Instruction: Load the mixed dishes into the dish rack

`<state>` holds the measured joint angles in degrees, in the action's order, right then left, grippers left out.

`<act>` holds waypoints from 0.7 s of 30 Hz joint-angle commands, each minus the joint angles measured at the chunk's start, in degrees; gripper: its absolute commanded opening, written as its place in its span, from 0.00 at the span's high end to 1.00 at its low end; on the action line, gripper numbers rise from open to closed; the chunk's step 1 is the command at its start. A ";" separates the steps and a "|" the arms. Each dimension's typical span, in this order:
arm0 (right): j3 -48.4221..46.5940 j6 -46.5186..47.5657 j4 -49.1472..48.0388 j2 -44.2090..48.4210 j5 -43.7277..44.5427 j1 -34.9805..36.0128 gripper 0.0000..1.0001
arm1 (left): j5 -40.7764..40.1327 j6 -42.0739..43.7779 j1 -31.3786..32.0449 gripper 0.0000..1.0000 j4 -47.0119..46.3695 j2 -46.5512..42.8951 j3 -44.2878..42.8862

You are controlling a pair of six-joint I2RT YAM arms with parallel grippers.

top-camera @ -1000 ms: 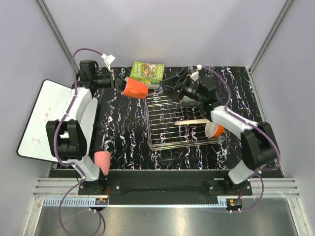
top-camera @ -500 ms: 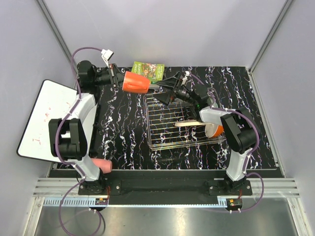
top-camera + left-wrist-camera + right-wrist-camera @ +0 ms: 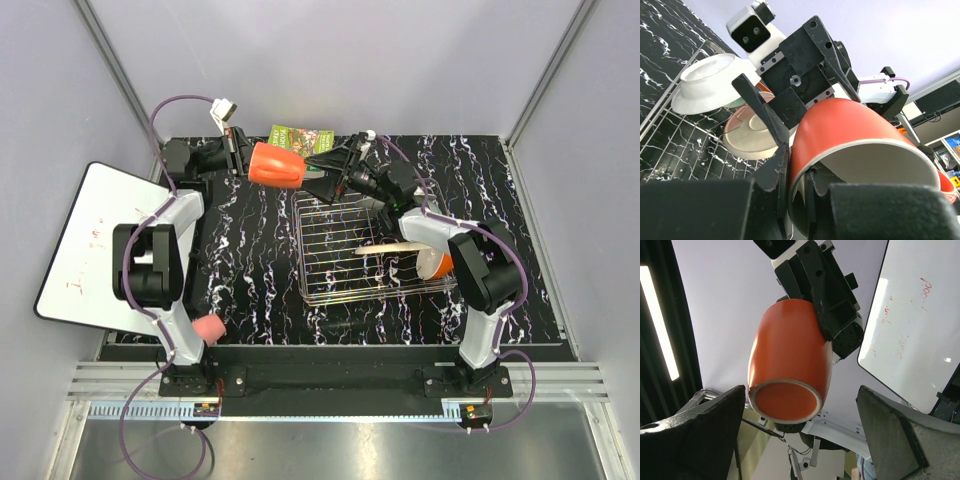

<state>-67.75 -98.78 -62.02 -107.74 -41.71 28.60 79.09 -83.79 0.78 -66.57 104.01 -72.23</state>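
Note:
My left gripper [image 3: 243,159] is shut on the rim of an orange-red cup [image 3: 277,165], one finger inside and one outside [image 3: 771,167]. It holds the cup sideways above the table's far side, left of the dish rack [image 3: 330,280]. My right gripper [image 3: 328,182] is open and faces the cup's base [image 3: 785,401]; its fingers [image 3: 695,435] flank the cup without touching it. A second pink cup [image 3: 208,327] lies by the left arm's base. In the rack are a plate on edge [image 3: 392,247] and an orange bowl [image 3: 437,264]. The left wrist view shows a white bowl [image 3: 707,82] and a beige dish [image 3: 751,136] there.
A green book [image 3: 298,141] lies at the table's far edge behind the cup. A white board with red scribbles [image 3: 95,240] leans off the table's left side. Grey walls close in the table on three sides.
The left arm has carried the cup toward the far side. The right gripper has swung left from over the rack to face the cup, staying open.

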 commanded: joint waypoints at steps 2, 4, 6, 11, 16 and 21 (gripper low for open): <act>-4.15 3.51 2.60 1.84 -1.18 1.54 0.00 | -1.83 4.21 0.63 1.00 0.89 -3.02 -0.02; -5.02 3.68 3.04 1.31 -0.91 1.98 0.00 | -2.79 9.67 0.81 1.00 10.86 -4.77 0.24; -5.90 3.77 3.39 0.96 -0.91 2.34 0.00 | -3.50 21.08 1.16 1.00 20.20 -6.18 -0.19; -8.54 4.74 4.97 0.08 -0.65 4.09 0.00 | -6.14 37.47 2.12 1.00 42.13 -8.03 -2.92; -9.24 6.15 6.82 -0.01 0.14 5.24 0.00 | -6.31 35.53 2.74 1.00 39.14 -7.15 -2.83; -10.91 6.23 6.82 -0.97 0.67 5.59 0.00 | -6.67 35.45 3.79 1.00 38.97 -6.97 -1.96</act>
<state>-73.71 -92.75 -51.16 -108.88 -41.43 32.32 75.11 -50.17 2.98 -27.03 98.61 -72.97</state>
